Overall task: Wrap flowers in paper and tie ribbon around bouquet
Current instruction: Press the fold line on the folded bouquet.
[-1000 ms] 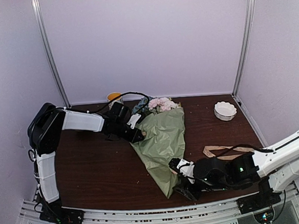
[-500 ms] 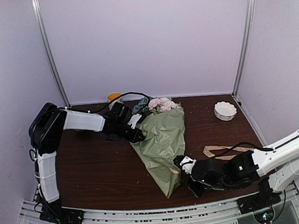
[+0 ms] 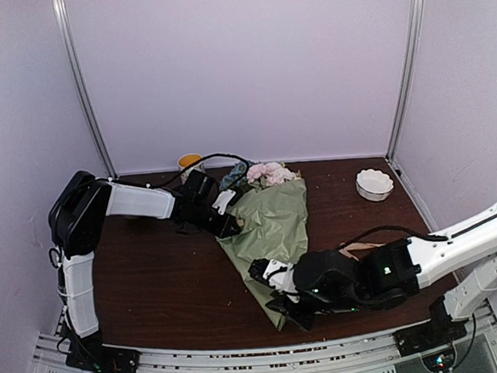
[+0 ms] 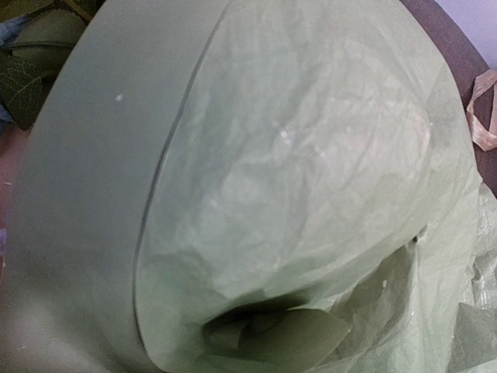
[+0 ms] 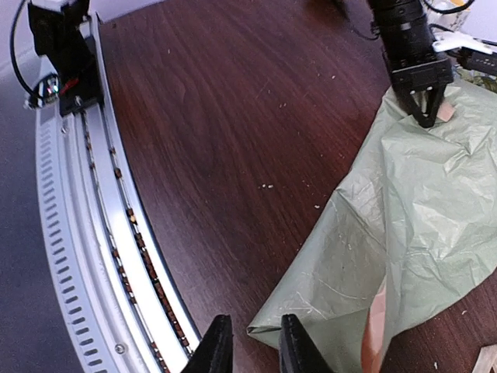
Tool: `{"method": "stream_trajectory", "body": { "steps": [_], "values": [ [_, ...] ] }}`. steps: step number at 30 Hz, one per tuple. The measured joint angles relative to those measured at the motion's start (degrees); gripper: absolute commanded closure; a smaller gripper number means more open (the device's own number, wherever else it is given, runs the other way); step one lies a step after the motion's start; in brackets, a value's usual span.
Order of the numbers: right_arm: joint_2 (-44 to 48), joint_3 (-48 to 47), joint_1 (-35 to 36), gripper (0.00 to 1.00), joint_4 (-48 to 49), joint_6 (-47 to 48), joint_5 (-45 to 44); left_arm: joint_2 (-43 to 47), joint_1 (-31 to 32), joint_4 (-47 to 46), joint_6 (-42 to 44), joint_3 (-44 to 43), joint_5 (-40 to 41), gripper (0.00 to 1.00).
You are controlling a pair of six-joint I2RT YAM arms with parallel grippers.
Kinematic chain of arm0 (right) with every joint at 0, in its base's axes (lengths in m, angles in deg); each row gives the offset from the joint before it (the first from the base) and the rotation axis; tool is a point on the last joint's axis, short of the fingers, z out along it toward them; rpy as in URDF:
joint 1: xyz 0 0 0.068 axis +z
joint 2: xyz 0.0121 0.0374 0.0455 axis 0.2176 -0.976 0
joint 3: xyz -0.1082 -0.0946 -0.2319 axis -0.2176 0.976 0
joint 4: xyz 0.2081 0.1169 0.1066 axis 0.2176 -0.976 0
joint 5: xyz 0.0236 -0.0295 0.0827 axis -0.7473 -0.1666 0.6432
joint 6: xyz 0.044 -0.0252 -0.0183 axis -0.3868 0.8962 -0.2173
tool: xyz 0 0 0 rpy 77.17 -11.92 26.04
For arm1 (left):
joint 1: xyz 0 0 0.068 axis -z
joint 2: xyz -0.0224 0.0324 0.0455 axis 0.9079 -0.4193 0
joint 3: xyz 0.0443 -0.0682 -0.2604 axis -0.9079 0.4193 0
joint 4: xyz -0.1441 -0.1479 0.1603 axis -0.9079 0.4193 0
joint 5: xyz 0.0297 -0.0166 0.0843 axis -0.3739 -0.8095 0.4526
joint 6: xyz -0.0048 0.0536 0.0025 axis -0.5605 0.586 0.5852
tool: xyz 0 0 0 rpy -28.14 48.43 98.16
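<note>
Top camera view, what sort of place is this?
Probably a robot test cell, not a florist's: left arm and right arm bolted to a rail at the edge of a table, plain walls with metal posts, one staged bouquet.

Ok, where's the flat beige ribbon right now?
In the top view, the flat beige ribbon lies on the table, right of the sage-green paper cone, partly hidden behind the right arm.

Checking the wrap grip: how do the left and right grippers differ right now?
The left gripper is shut on the paper near the flowers; the right gripper sits at the cone's narrow tip, jaws slightly apart. Both are at the paper's edge.
</note>
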Motion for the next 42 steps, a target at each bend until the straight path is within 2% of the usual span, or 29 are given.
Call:
{"method": "stream_trajectory", "body": {
  "steps": [4,11,15,30,33,37,39,42],
  "values": [
    [-8.2,-4.3,0.0,0.83,-2.6,3.1,-1.0,0.0,0.0,0.1,0.0,-0.1,0.0,1.00],
    [-19.3,-8.8,0.0,0.87,-12.5,1.4,-6.7,-0.2,0.0,1.2,0.8,-0.8,-0.1,1.00],
    [-21.0,-7.0,0.0,0.87,-16.0,-1.2,-6.8,-0.5,0.0,1.7,1.3,-1.3,-0.3,1.00],
    [-12.6,3.4,1.4,0.86,-18.0,-8.8,-0.1,-1.1,-0.3,2.0,2.1,-1.7,-1.0,1.00],
    [-7.4,3.7,1.7,0.84,-18.2,-8.7,2.9,-1.1,-0.3,2.0,2.2,-1.7,-1.0,1.00],
    [4.5,6.3,1.2,0.82,-15.4,-8.4,8.3,-1.1,-0.4,2.0,2.3,-1.7,-1.0,1.00],
    [9.9,7.6,-1.1,0.84,-13.7,-8.5,11.0,-1.1,-0.4,2.0,2.4,-1.7,-1.0,1.00],
    [14.2,8.8,-9.6,0.85,-10.9,-9.0,12.9,-1.1,-0.4,2.0,2.4,-1.7,-1.1,1.00]
  ]
}}
